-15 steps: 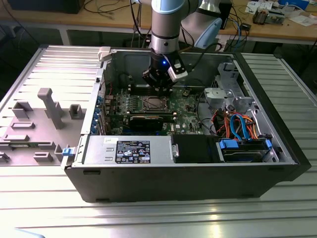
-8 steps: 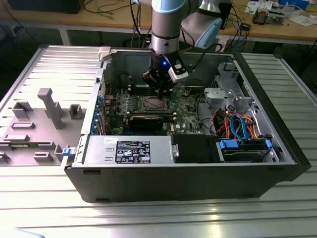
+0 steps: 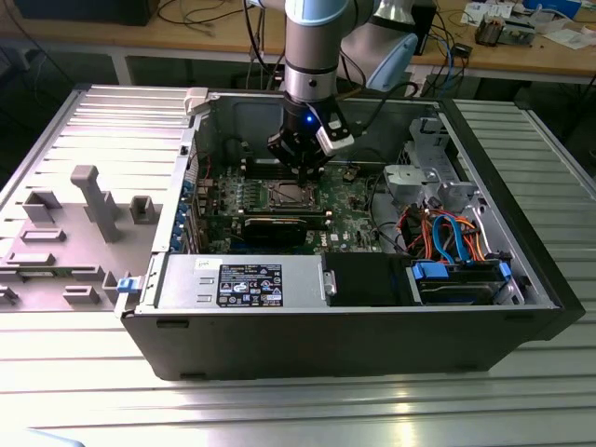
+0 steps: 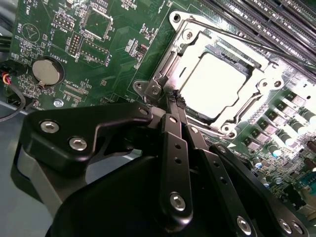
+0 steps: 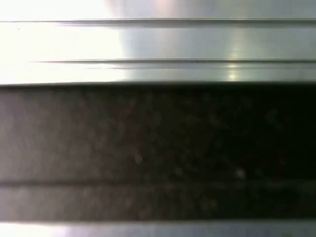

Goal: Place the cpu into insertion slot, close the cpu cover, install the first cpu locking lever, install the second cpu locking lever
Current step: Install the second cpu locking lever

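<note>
The dull silver square cpu [image 4: 216, 84] is seen already seated in the square metal-rimmed insertion slot [image 4: 163, 69] on the green circuit board [image 4: 118, 44], and the thin silver metal cpu cover [image 4: 256, 81] with its large square window lies closed around it, so that the chip top shows through the window. The black two-fingered gripper [image 4: 174, 101] is clenched, its fingertips pressed together with nothing visibly between them; they are held just beside one corner of the cover, probably so that a narrow tip can bear on a thin wire locking lever [image 4: 197, 22] running along the socket's rim. Whether either lever is latched cannot be told.

In the exterior view, the open dark grey computer case [image 3: 372, 345] is shown lying on a ribbed aluminium table [image 3: 279, 410], with the gripper [image 3: 303, 168] lowered just above the far side of the socket [image 3: 284, 196], near the centre in the exterior view. The chip, cover and closed fingertips are made plain in the second wrist view. A blurred dark band between bright metal ridges [image 5: 158, 49] is given by the first wrist view.
</note>
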